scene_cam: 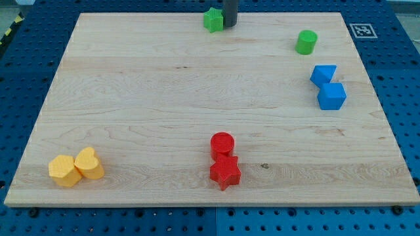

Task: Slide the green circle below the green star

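The green star (212, 20) lies at the view's top edge of the wooden board, near the middle. The green circle (306, 42) stands far to its right, near the top right of the board. My tip (230, 25) is the lower end of a dark rod coming down from the view's top. It sits right beside the green star, on its right side, touching or nearly touching it. The tip is well to the left of the green circle.
Two blue blocks (327, 86) sit together at the right, below the green circle. A red circle (222, 144) and red star (225, 172) touch at bottom centre. Two yellow blocks (76, 168) sit at bottom left. The board's edge (210, 204) meets a blue pegboard table.
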Robot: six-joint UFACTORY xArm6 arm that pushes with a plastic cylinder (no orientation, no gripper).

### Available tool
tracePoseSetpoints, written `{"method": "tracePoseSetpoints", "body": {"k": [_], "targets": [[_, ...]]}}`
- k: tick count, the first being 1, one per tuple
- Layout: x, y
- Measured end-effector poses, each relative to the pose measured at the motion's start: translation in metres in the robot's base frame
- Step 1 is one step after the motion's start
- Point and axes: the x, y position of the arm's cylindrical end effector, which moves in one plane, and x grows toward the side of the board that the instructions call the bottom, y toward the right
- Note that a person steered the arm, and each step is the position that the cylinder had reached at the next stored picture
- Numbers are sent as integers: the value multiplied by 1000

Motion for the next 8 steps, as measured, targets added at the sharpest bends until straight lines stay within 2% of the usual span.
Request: {"method": "tracePoseSetpoints", "body": {"k": [1, 3, 4, 5, 6, 7, 8], "targets": [[-5, 26], [-22, 159], [-4, 248], [37, 308], [92, 305], [122, 269], [104, 234]]}}
